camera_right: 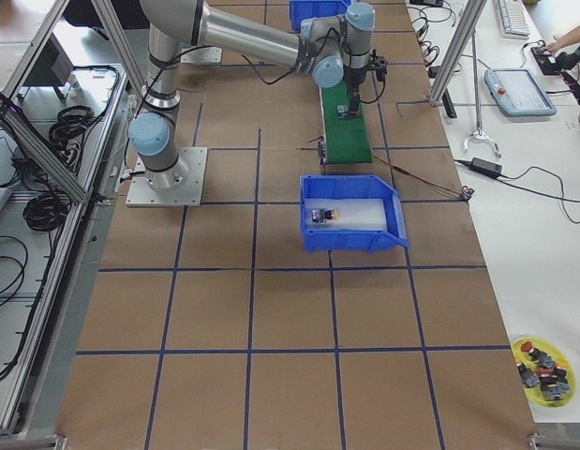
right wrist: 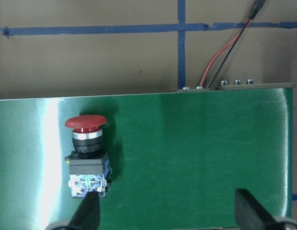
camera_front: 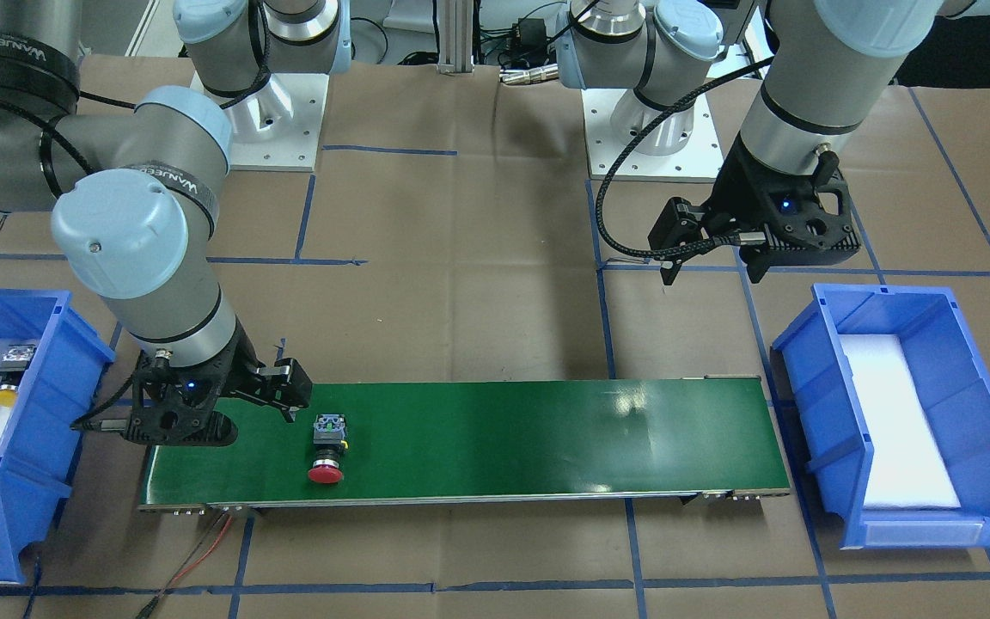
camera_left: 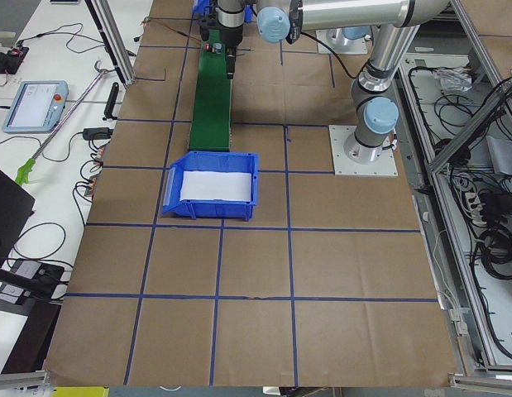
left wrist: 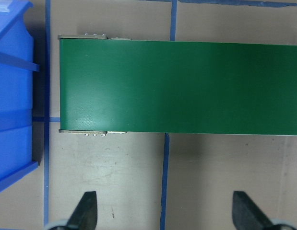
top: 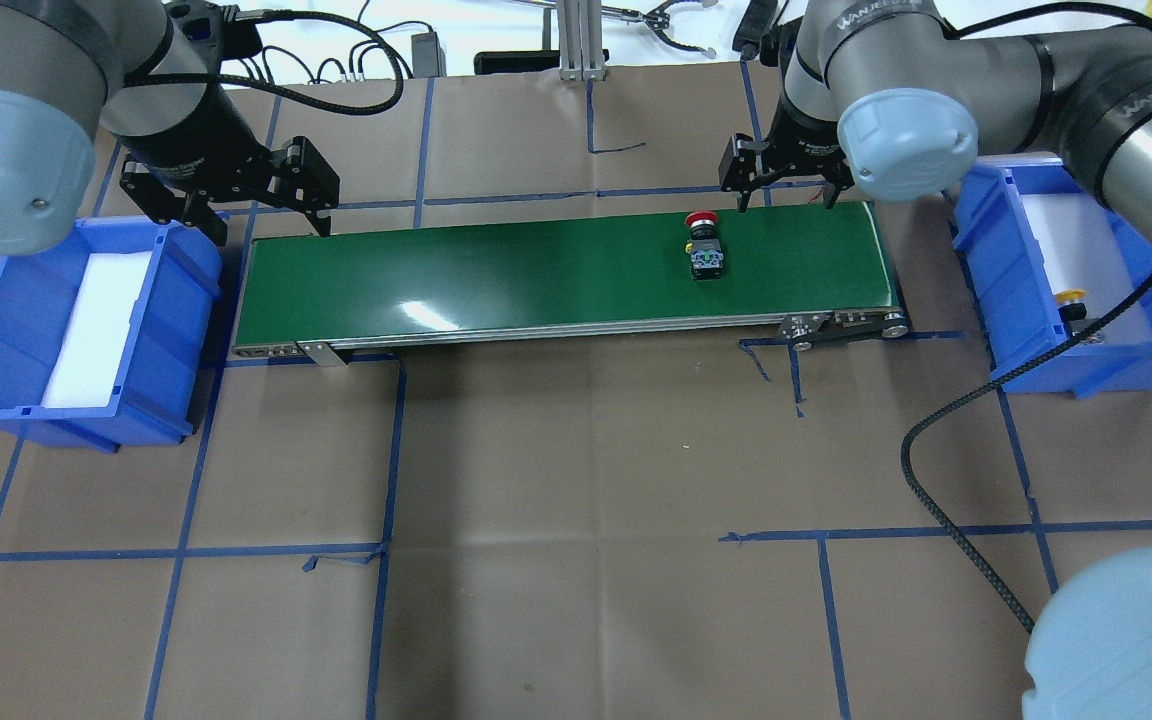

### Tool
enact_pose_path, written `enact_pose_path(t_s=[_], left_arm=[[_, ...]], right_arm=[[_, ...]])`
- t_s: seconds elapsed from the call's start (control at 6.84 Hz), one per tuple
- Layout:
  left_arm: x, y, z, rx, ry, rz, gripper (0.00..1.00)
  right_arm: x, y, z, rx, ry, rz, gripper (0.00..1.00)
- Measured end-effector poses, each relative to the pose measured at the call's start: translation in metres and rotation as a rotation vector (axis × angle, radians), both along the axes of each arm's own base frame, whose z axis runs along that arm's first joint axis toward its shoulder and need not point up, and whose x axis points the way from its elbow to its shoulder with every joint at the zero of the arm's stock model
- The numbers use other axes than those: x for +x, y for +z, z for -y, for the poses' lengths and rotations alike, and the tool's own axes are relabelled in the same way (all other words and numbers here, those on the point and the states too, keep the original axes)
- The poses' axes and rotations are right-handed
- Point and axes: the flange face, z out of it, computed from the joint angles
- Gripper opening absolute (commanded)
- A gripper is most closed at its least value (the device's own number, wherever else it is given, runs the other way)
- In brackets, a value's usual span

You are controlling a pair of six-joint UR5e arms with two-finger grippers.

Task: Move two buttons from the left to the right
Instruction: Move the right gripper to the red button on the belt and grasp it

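The red button [top: 704, 245] lies on its side on the green conveyor belt [top: 536, 270], near the belt's right end. It also shows in the right wrist view [right wrist: 88, 153] and the front view [camera_front: 327, 447]. The yellow button [top: 1071, 298] lies in the right blue bin [top: 976, 240], also seen in the front view [camera_front: 12, 374]. My right gripper [top: 786, 202] is open and empty above the belt's far edge, just right of the red button; one of its fingers [right wrist: 88, 213] lines up with the button. My left gripper [top: 271, 228] is open and empty by the belt's left end [left wrist: 166, 213].
The left blue bin [top: 176, 290] holds only a white foam pad. Red and black wires [right wrist: 225, 48] leave the conveyor's right end. A black cable [top: 936, 480] hangs over the table's near right. A yellow dish of spare parts [camera_right: 544, 364] sits far off.
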Motion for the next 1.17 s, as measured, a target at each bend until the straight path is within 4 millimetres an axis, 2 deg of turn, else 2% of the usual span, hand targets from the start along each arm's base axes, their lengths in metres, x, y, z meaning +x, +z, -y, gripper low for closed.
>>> enact_pose_path(t_s=[0.44,0.88,1.02,1.17], left_arm=[[0.0,0.0,0.0,-0.001,-0.003,0.0,1.0],[0.0,0.001,0.0,-0.001,-0.003,0.0,1.0],[0.0,0.001,-0.001,-0.002,-0.003,-0.001,1.0],[0.0,0.001,-0.001,-0.002,-0.003,-0.001,1.0]], right_arm=[[0.004,-0.023,-0.006,-0.026,-0.004,0.037,0.98],[0.007,-0.05,0.002,-0.025,-0.02,0.071,0.97],[0.007,-0.061,0.005,-0.016,-0.018,0.068,0.9],[0.005,-0.073,0.008,-0.002,-0.018,0.058,0.66]])
